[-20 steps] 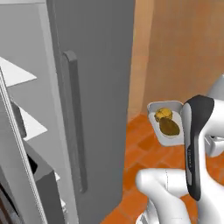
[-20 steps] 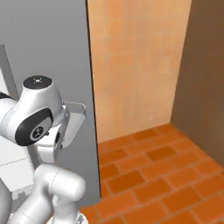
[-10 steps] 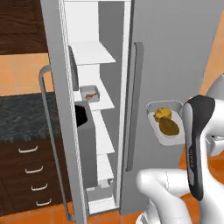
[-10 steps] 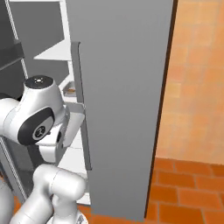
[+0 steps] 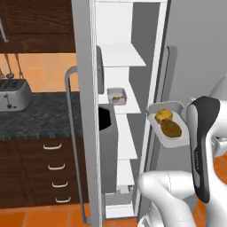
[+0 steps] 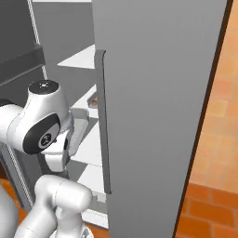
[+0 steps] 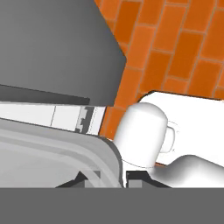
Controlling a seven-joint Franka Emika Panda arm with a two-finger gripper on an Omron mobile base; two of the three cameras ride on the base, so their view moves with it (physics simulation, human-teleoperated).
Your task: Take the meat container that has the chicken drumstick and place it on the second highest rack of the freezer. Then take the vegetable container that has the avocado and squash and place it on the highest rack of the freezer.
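My gripper (image 7: 109, 177) is shut on the rim of the vegetable container (image 5: 167, 124), a pale grey tray. It holds the yellow squash (image 5: 163, 115) and the brown avocado (image 5: 171, 129). The tray hangs tilted in front of the freezer (image 5: 133, 80), just right of its open white interior. The same tray shows edge-on as a grey container (image 6: 80, 130) behind my arm. The meat container (image 5: 116, 95) with the chicken drumstick (image 5: 117, 99) rests on the second highest rack (image 5: 128, 104). Above it is the highest rack (image 5: 120, 56), which is bare.
The freezer's left door (image 5: 84, 133) stands open with a long grey handle (image 5: 71, 133). Its right door (image 6: 153, 93) is closed close beside my arm. A toaster (image 5: 13, 95) sits on the dark counter (image 5: 44, 119) above drawers (image 5: 55, 168). Below is an orange brick floor (image 7: 175, 48).
The whole picture has swung from the brick wall round to the open freezer, so the base has moved. The vegetable container stays in my gripper at the same place before the arm.
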